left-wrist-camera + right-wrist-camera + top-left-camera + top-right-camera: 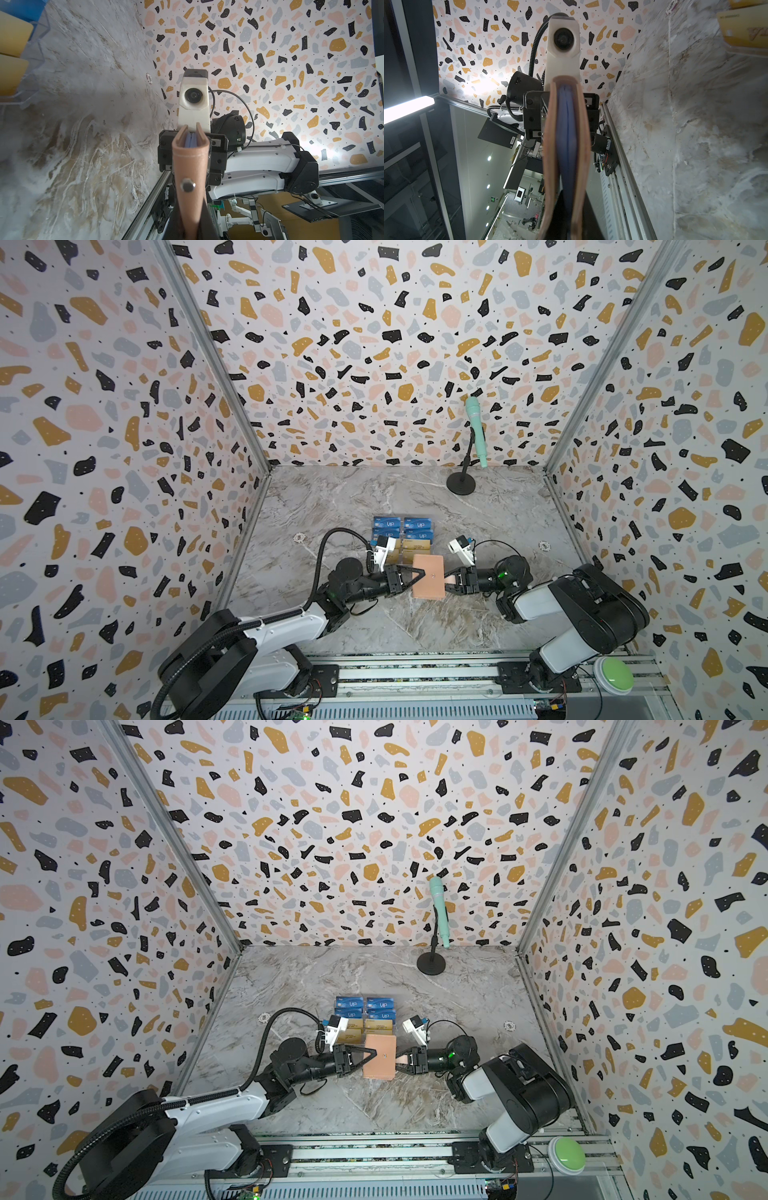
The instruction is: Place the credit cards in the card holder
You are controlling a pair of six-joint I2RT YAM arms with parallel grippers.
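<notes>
Three patterned walls (pixel 124 448) close in the marble table (pixel 332 506) at the back and both sides, with the rail (pixel 415 672) along the near edge; we see broad bare marble on either side of the arms and behind the transparent stand (pixel 402 537), up to the black foot of the mint microphone (pixel 473 427) near the back wall; a green button (pixel 615 674) sits at the rail's right end.

The credit cards (pixel 387 524) stand in that tiered stand, blue ones in the rear rows and gold ones in front; in the right wrist view a gold card (pixel 747 33) shows at the picture's corner, well apart from the tool.

The card holder (pixel 429 576) hangs between the two arms just in front of the stand, its broad salmon face turned up to both top views (pixel 379 1056); it is held well clear of the marble.

The left gripper (pixel 422 573) is pressed together on the holder's left side, near the snap stud (pixel 188 185); the right gripper (pixel 446 578) pinches its right edge; the two tips face each other across the holder.

Seen edge-on from the wrists, the holder's covers (pixel 550 145) lie slightly parted, with bluish inner sleeves (pixel 568 135) between them.
</notes>
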